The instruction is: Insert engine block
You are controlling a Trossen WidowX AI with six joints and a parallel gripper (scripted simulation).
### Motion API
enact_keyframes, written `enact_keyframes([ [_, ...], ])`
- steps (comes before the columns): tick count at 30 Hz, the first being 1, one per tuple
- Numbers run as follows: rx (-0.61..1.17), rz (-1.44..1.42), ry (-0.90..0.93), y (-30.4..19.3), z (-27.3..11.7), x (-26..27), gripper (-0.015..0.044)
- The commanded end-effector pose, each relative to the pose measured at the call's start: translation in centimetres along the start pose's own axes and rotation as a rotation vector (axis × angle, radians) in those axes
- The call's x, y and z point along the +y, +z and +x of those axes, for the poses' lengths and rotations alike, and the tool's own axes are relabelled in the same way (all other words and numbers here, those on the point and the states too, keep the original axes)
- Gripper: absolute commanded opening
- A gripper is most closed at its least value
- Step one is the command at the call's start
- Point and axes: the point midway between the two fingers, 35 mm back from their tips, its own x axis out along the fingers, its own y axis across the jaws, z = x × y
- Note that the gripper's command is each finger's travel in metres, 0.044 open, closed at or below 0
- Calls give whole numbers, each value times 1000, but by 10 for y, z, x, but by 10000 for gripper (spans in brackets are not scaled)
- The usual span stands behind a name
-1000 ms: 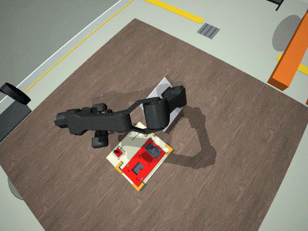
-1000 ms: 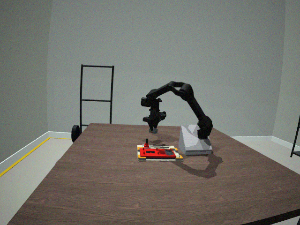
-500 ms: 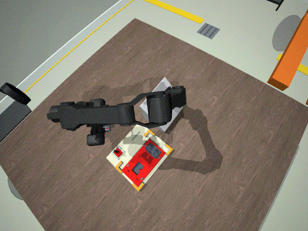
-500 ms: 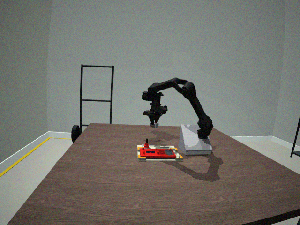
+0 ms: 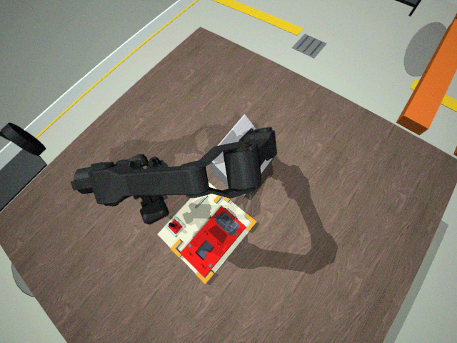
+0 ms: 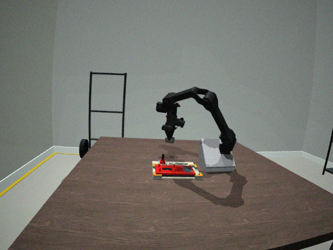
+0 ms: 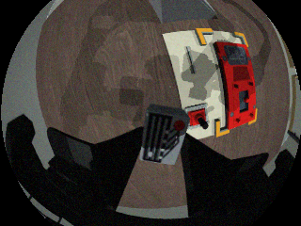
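Pincer (image 6: pixel 169 137) (image 7: pixel 162 135) partly open, clamped on the grey engine block (image 6: pixel 170 140) (image 7: pixel 163 135) above the table (image 5: pixel 295 302) (image 6: pixel 161 215) (image 7: pixel 108 61)

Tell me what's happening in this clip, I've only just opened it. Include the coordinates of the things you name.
A black robot arm (image 5: pixel 158 181) (image 6: pixel 219 115) has the grey engine block (image 6: pixel 169 141) (image 7: pixel 162 134) clamped in its gripper (image 6: pixel 169 138) (image 7: pixel 162 135), held up above the table. The red car body (image 5: pixel 218 236) (image 6: pixel 177 170) (image 7: pixel 230 71) lies on a cream board (image 5: pixel 166 233) (image 7: pixel 175 42) to one side. The block is not in the opening yet.
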Motion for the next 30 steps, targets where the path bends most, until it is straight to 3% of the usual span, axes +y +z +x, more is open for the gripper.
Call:
enact_keyframes([
  [1, 15, -163, 3, -1, -1, -12, 0],
  [30, 15, -1156, 26, -1, 18, -70, 0],
])
